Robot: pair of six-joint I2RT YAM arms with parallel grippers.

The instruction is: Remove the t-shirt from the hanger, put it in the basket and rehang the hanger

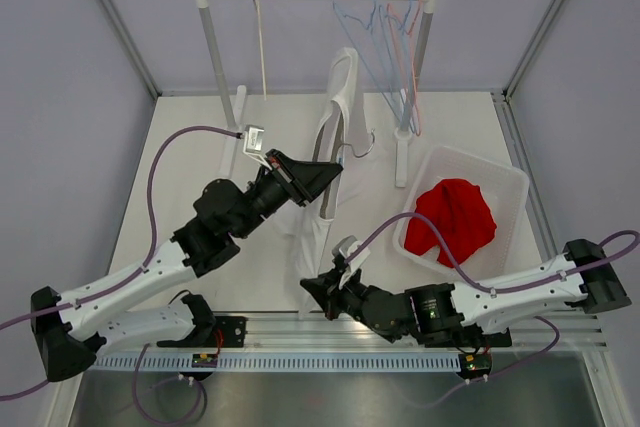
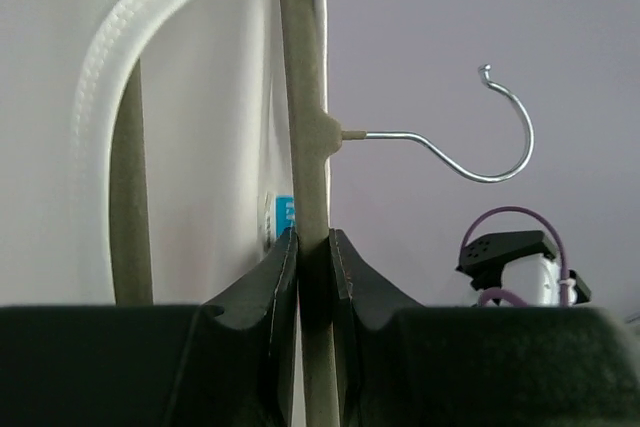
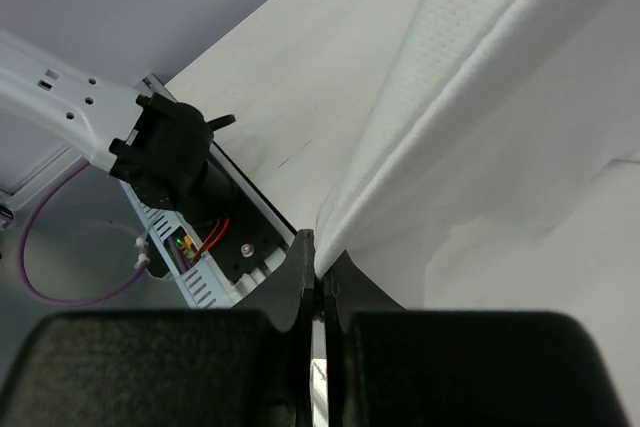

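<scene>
Clearly the white fabric t-shirt (image 1: 318,237) is not yet off the beige flat-bar hanger (image 2: 302,97). It hangs in the air over the middle of the pale table (image 1: 470,127), between the two arms, with the hanger inside its neck.

The left gripper (image 2: 313,242) is closed on the hanger bar, near the place where the bent metal wire hook (image 2: 400,134) joins it. The right gripper (image 3: 318,247) is closed on a folded edge of the cloth at the low end, close to the front of the table.

I see two risks. If the right arm pulls straight along the shirt, the stitched neck band may catch on the hanger shoulder; then the cloth stretches, or the thin bar turns between the left fingers. Also, the right pinch takes only a small fold, so a strong pull may draw it out.

The shirt looks thin and soft. It is drawn into a long narrow shape with many folds, and a small blue label shows inside the neck.

To the right, well apart, a red cloth (image 1: 455,212) lies in a white plastic basket (image 1: 510,182).
</scene>
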